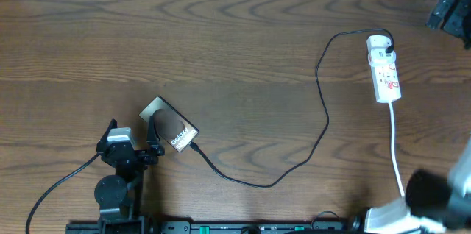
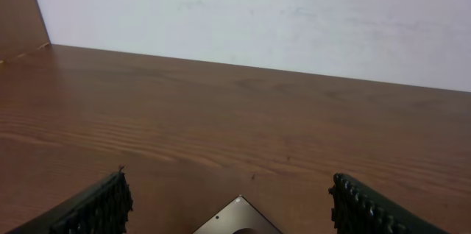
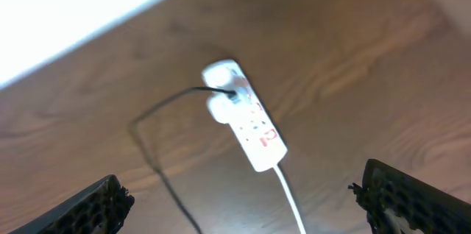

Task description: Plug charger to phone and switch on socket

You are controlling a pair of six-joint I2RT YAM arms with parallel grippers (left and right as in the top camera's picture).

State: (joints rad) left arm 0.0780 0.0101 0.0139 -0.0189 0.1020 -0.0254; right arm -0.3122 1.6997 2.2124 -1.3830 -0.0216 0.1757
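While charger (image 1: pixel 327 120) reaches phone (image 1: pixel 171 125) | left tool (image 2: pixel 229 193) released | right tool (image 3: pixel 241 186) released, facing socket (image 3: pixel 254 127)

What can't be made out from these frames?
1. Whether the thin black charger cable is seated in the light metallic rectangular phone: too small overhead, and the left wrist view's bottom edge cuts the phone off.
2. Switch position on the white elongated power strip: too small overhead, blurred in the right wrist view.
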